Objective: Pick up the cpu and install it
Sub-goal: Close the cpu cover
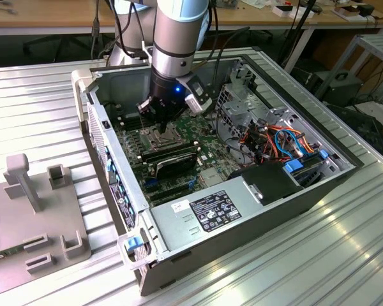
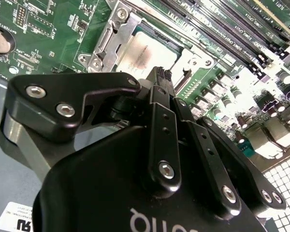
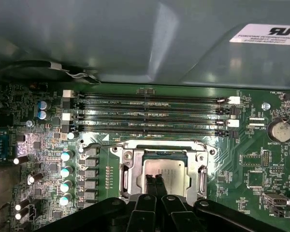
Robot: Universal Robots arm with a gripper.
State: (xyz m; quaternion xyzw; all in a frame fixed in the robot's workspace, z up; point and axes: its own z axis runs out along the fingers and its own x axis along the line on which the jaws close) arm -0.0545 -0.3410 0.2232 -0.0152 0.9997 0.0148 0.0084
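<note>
Pincer [image 3: 155, 180] fingers are drawn together with nothing between them, their tips hanging over one edge of the cpu [image 3: 170, 168]. Whether they touch its grey face cannot be told. The cpu lies flat inside the metal-framed socket [image 3: 127, 166] of the green board [image 3: 241, 159], within an open computer case [image 1: 255, 236] lying on the ribbed counter [image 1: 45, 89].

Judged from this, pickup is done and the seating step is in hand or complete. Any move from here calls for a straight path up and away, with no dragging across the chip.

Room is tight. The socket frame stands on all sides of the chip, memory slots [image 3: 150, 113] run just beside it, and the case walls and bundled cables [image 1: 274, 137] stand near the arm.
</note>
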